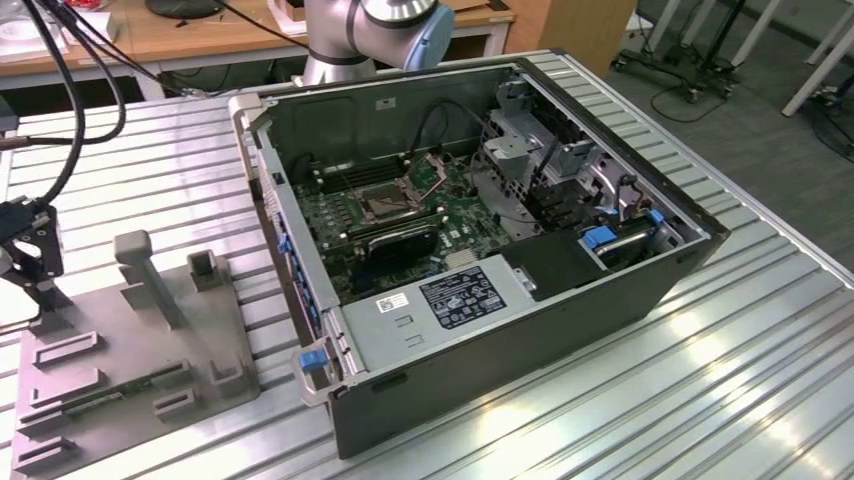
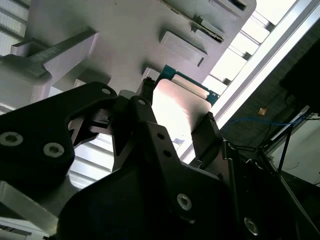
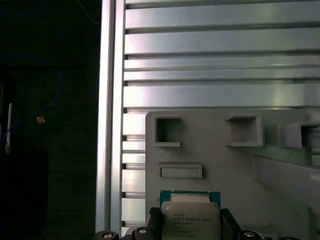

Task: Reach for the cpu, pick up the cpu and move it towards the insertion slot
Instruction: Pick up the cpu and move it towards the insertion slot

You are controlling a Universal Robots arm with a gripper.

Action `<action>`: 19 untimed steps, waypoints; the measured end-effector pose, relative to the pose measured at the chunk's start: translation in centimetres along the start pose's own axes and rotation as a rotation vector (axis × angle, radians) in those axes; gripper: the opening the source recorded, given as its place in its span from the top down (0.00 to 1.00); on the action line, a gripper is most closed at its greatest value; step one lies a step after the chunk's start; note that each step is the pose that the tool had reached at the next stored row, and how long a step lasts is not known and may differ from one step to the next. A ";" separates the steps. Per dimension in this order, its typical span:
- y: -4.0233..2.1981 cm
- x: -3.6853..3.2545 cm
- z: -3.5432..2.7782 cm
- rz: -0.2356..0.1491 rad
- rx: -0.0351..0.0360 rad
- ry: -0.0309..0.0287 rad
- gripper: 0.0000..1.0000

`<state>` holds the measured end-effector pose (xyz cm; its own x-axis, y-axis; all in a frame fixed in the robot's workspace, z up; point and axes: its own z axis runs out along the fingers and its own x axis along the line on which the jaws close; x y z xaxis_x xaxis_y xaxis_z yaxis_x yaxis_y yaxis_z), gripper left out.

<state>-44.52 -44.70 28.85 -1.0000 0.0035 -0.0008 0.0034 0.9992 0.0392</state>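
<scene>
ribbed metal table (image 1: 747,360), open computer case (image 1: 534,340) standing on it, grey fixture tray (image 1: 120,370) lying beside the case

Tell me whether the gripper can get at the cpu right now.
Probably yes: in the first wrist view the gripper has its jaws seemingly shut on the cpu, over the grey fixture tray, nothing in between.

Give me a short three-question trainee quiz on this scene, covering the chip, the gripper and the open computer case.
1. True or false: the small silvery-beige square cpu sits in the silver-framed square insertion slot.
2. What holds the cpu? A) the black gripper B) a person's hand C) a suction cup
3. Fill in: the grey plastic fixture tray stands on the exterior view's ____ of the open black computer case.
Key: 1 false; 2 A; 3 left.
</scene>
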 end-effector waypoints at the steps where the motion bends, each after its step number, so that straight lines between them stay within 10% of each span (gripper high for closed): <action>1: 0.01 0.00 -0.14 0.000 -0.0001 -0.0001 0.45; 19: 0.07 0.00 -1.81 0.000 0.0000 0.0000 0.45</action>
<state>-44.52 -44.70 30.66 -1.0000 0.0035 -0.0008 0.0035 0.9992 0.0392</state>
